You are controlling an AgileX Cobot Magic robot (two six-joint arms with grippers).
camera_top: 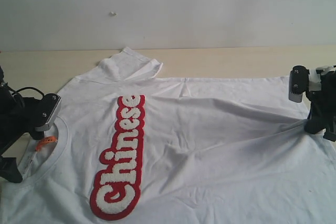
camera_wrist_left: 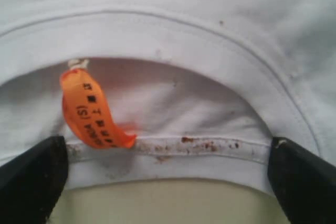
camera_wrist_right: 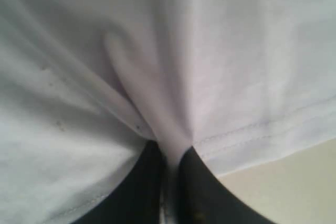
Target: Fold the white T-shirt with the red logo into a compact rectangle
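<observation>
The white T-shirt (camera_top: 210, 145) lies spread on the table, collar to the left and hem to the right. The red logo (camera_top: 119, 156) runs along its chest. My left gripper (camera_top: 26, 145) is open at the ribbed collar (camera_wrist_left: 173, 35), beside the orange neck tag (camera_wrist_left: 89, 111). In the left wrist view its black fingertips (camera_wrist_left: 31, 179) stand wide apart on either side of the back of the collar, closed on nothing. My right gripper (camera_top: 314, 125) is shut on a pinch of the shirt's hem (camera_wrist_right: 252, 135), and folds of cloth radiate from the grip (camera_wrist_right: 170, 161).
The tan table (camera_top: 236, 61) shows bare beyond the shirt, with a white wall (camera_top: 210, 3) behind it. One sleeve (camera_top: 128, 66) lies folded at the far side. Rust-coloured specks (camera_wrist_left: 205, 144) mark the collar seam. The shirt runs past the near edge of the exterior view.
</observation>
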